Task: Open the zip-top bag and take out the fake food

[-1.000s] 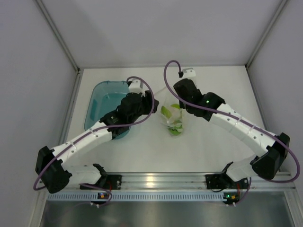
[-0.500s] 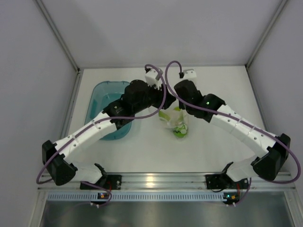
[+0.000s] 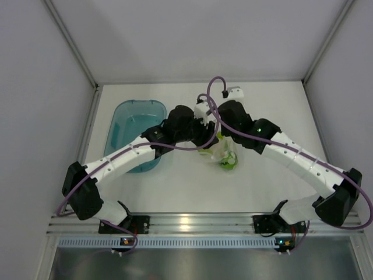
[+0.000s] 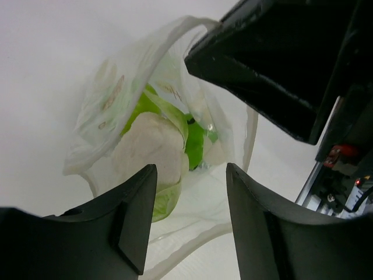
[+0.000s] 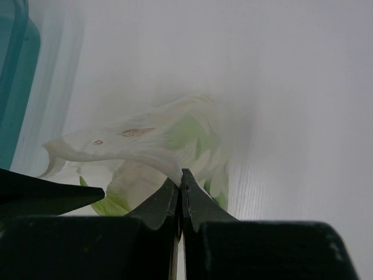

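Observation:
The zip-top bag (image 3: 224, 153) lies mid-table with its mouth open. My right gripper (image 5: 181, 175) is shut on the bag's upper rim (image 5: 145, 140) and holds it up. My left gripper (image 4: 189, 175) is open at the bag's mouth (image 4: 105, 116), its jaws straddling the near rim without touching the food. Inside the bag I see the white-and-pale-green leafy lump (image 4: 148, 149) and a bright green ball (image 4: 196, 140) behind it. The third piece is hidden. In the top view both grippers meet over the bag, left (image 3: 205, 139) and right (image 3: 224, 131). The right gripper's dark body (image 4: 280, 64) fills the left wrist view's upper right.
The teal plastic tub (image 3: 131, 125) stands left of the bag, under the left arm, and shows at the left edge of the right wrist view (image 5: 11, 70). White enclosure walls stand at the left, right and back of the table.
My left arm has swung right from beside the bag to its mouth. The bag has shifted slightly right and nearer.

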Controlling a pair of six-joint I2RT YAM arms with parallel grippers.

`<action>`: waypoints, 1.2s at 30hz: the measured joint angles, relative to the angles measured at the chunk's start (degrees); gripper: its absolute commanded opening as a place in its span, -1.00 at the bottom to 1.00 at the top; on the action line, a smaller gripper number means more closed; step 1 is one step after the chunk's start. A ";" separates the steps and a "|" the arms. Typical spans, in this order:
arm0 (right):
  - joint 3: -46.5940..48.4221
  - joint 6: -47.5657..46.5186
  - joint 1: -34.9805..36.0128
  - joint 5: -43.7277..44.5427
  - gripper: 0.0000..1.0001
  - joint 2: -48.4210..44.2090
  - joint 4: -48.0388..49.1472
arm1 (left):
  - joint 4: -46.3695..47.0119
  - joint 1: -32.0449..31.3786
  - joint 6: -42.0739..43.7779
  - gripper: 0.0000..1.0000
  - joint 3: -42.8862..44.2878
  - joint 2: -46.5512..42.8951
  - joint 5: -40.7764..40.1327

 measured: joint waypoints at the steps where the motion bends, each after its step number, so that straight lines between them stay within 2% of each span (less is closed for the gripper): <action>1: 0.00 -0.04 0.00 -0.37 -1.00 -0.02 0.02 | -0.02 0.00 1.22 0.16 -0.66 0.00 0.81; 10: -1.38 -0.52 0.00 -4.85 -1.00 -0.92 1.29 | -1.44 -0.13 17.31 0.20 -5.86 -0.52 5.27; 18: -2.97 -0.98 -0.46 -10.19 -1.00 -2.29 2.25 | -1.36 -0.11 25.77 0.22 -7.87 -0.57 7.32; 24: -4.37 -1.07 -1.68 -13.68 -1.00 -3.72 3.39 | -1.25 -0.13 27.15 0.19 -8.04 1.09 7.32; 28: -6.51 -0.66 -3.26 -15.37 -1.00 -4.90 4.42 | -0.96 -0.44 26.49 0.10 -8.04 3.58 5.42; 30: -8.02 -0.07 -3.78 -16.63 -1.00 -5.77 5.68 | -0.15 -0.61 25.24 -0.02 -8.13 4.96 4.31; 36: -11.34 1.18 -4.63 -17.94 -1.00 -8.66 8.59 | 5.05 -1.03 19.71 -0.17 -9.64 5.90 5.20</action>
